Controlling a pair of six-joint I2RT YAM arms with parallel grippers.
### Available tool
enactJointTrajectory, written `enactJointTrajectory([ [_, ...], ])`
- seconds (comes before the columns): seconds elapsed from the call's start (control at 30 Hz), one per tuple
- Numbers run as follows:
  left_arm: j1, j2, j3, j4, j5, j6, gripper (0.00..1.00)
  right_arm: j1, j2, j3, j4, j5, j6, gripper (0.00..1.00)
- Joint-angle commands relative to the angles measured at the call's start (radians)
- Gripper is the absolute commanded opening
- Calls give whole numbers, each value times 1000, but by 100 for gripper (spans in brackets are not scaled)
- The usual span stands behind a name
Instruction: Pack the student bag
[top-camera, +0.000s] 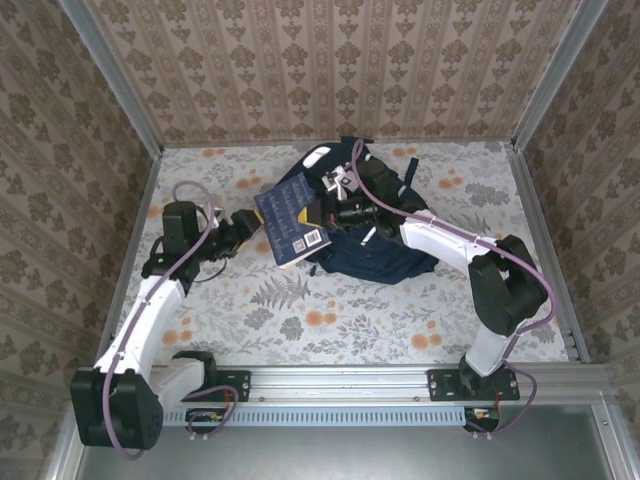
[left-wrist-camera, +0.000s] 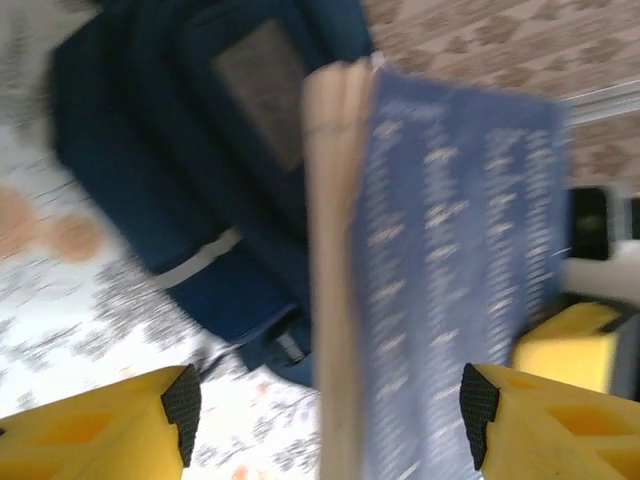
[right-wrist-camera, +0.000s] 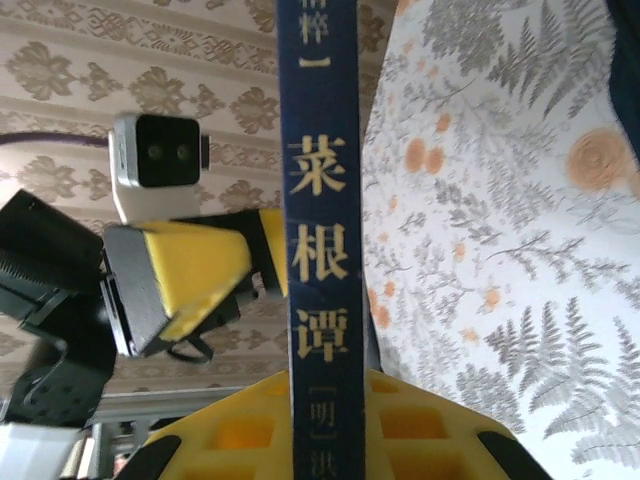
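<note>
The navy student bag (top-camera: 375, 235) lies at the back middle of the table, also seen at the upper left from the left wrist (left-wrist-camera: 190, 150). A blue book (top-camera: 290, 225) is held in the air above its left edge. My right gripper (top-camera: 335, 215) is shut on the book, whose spine with gold characters (right-wrist-camera: 320, 230) runs up between its yellow jaws (right-wrist-camera: 325, 445). My left gripper (top-camera: 240, 228) is open on the book's left. The book's cover (left-wrist-camera: 450, 280) and page edge pass between its pads (left-wrist-camera: 182, 412) with a gap on each side. The bag's opening is hidden.
A floral cloth (top-camera: 300, 320) covers the table. Patterned walls with metal posts (top-camera: 110, 80) close it in on three sides. A metal rail (top-camera: 340, 380) carrying both arm bases runs along the near edge. The left arm (right-wrist-camera: 170, 270) is close to the held book.
</note>
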Motion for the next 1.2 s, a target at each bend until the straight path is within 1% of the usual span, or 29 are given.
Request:
enactJointTrajectory([
  [0.0,-20,45,71,222,125,-97,70,11,-65,-24,169,-102,99,0],
  [0.17,-57,113,115,240,125,-129,67,0,-106,-68,258,-111,144,0],
  [0.27,-55,135,131,208,121,-119,69,-1,-131,-94,305,-117,160,0],
  [0.4,-60,149,137,214,125,-129,70,-3,-157,-123,343,-116,172,0],
  [0.53,-73,164,136,296,150,-197,68,-8,-155,-137,366,-113,188,0],
  [0.67,-95,178,134,382,165,-262,66,-19,-128,-147,444,-115,252,0],
  [0.73,-102,180,129,427,173,-289,61,-24,-118,-147,457,-110,264,0],
  [0.77,-102,179,128,441,172,-298,57,-28,-117,-150,454,-102,266,0],
  [0.8,-103,175,126,446,168,-300,51,-33,-117,-153,455,-97,268,0],
  [0.9,-103,157,118,423,140,-297,28,-46,-123,-162,450,-79,270,0],
  [0.97,-104,140,105,422,117,-303,14,-52,-129,-164,432,-66,262,4],
  [1.0,-105,134,100,423,109,-306,9,-52,-132,-164,422,-61,257,7],
  [1.03,-106,128,99,425,98,-311,4,-55,-135,-166,411,-53,250,13],
  [1.07,-106,122,96,430,84,-319,1,-58,-140,-170,401,-36,246,28],
  [1.17,-112,96,74,453,-9,-358,0,-59,-159,-204,423,42,248,47],
])
